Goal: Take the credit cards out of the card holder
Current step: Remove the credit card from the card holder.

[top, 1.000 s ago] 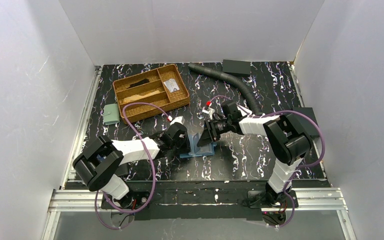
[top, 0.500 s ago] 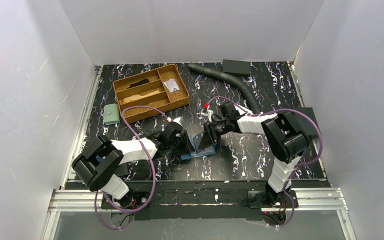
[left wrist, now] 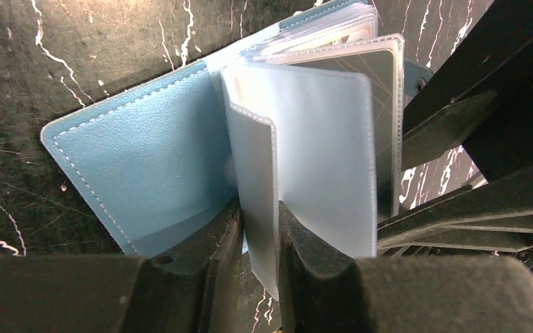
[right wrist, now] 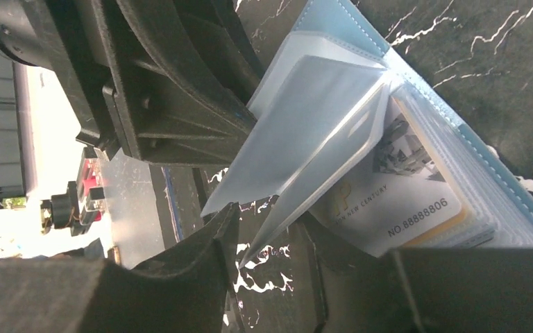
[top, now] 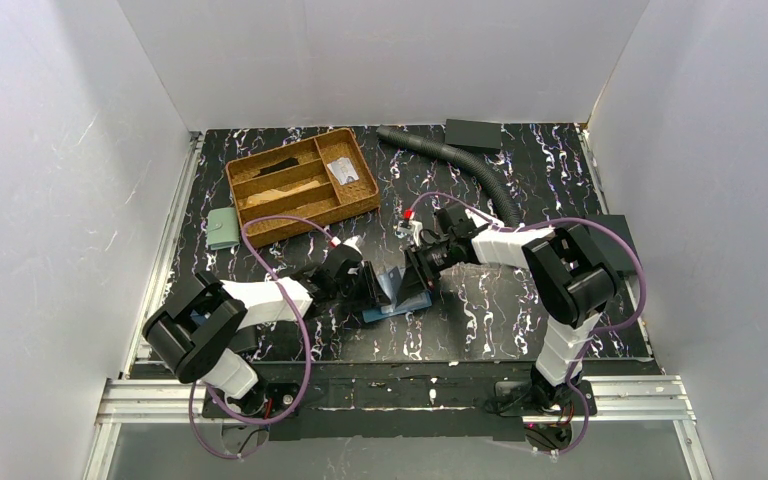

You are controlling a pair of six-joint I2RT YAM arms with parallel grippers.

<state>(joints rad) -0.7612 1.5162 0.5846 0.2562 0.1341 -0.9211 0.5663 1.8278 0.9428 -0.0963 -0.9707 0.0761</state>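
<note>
1. Top external: showing a small teal-blue bifold card holder lying open on the black, white-veined surface, near the middle and between the two arms.
2. Straddling one clear plastic sleeve of that holder with the left end effector, fingers slightly apart on either side.
3. Straddling the lower corner of a raised sleeve with the right end effector, jaws standing apart and not visibly squeezing; not possible to tell whether it is the same sleeve.
4. Spotting, in the right wrist view, a whitish, orange-edged rectangular credit card bearing a printed number, still tucked in a pocket among the stacked sleeves.
5. Judging the task as barely begun: leafing through the sleeves only, with no card seen outside the holder and every card still needing to be pulled out.
</note>
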